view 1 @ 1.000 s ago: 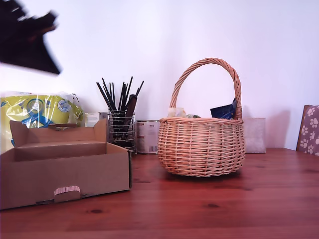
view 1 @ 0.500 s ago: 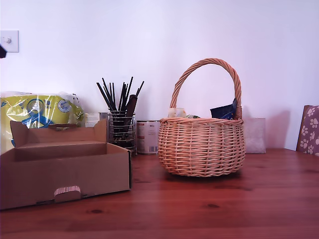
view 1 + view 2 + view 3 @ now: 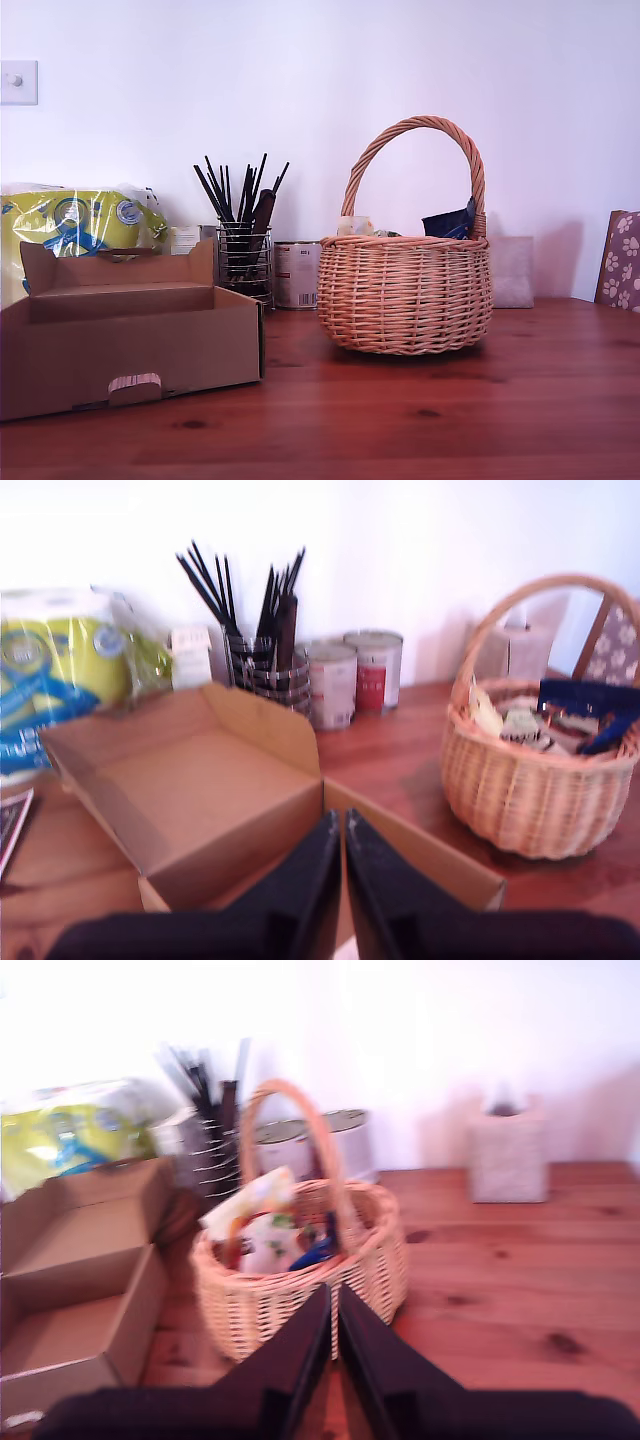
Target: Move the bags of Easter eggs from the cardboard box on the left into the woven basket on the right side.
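The cardboard box (image 3: 215, 800) looks empty, the bags of Easter eggs (image 3: 545, 720) seemingly all in the woven basket (image 3: 405, 292), both tools (image 3: 344, 865) (image 3: 333, 1335) pressed together, holding nothing.

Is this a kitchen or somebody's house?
Probably a room in a home, maybe a dining area: a wooden table against a plain wall, a light switch, a paw-print chair and food tins.

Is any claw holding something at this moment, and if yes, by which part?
Nothing is held. My first claw and my second claw are both shut with nothing between their fingers.
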You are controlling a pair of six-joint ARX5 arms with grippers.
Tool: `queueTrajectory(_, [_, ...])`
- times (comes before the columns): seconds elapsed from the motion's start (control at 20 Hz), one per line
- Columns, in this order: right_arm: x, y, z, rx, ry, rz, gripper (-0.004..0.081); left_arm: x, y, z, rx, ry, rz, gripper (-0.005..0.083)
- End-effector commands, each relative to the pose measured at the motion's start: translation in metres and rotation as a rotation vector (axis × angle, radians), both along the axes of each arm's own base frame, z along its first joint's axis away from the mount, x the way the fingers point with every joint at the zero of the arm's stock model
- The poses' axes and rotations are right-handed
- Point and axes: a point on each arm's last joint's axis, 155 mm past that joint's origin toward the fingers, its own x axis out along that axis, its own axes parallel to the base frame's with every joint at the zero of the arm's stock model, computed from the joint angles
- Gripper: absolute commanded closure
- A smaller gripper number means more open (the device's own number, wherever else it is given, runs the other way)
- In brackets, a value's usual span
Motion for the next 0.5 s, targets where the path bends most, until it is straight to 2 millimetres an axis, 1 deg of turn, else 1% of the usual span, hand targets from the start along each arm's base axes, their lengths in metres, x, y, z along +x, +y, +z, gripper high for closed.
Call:
queueTrajectory(0.0, [-0.001,0.002,-0.005,0.002,0.019,0.009,0.0782,0.000,-0.001,-0.010,0.002,0.032,-0.002,0.0794])
queueTrajectory(0.25, [-0.006,0.001,-0.031,-0.011,0.129,0.010,0.0782,-0.003,0.000,-0.032,0.023,0.118,-0.002,0.0794])
queueTrajectory(0.45, [-0.012,0.001,-0.050,-0.022,0.206,0.009,0.0782,-0.006,0.001,-0.044,0.034,0.166,-0.002,0.0794])
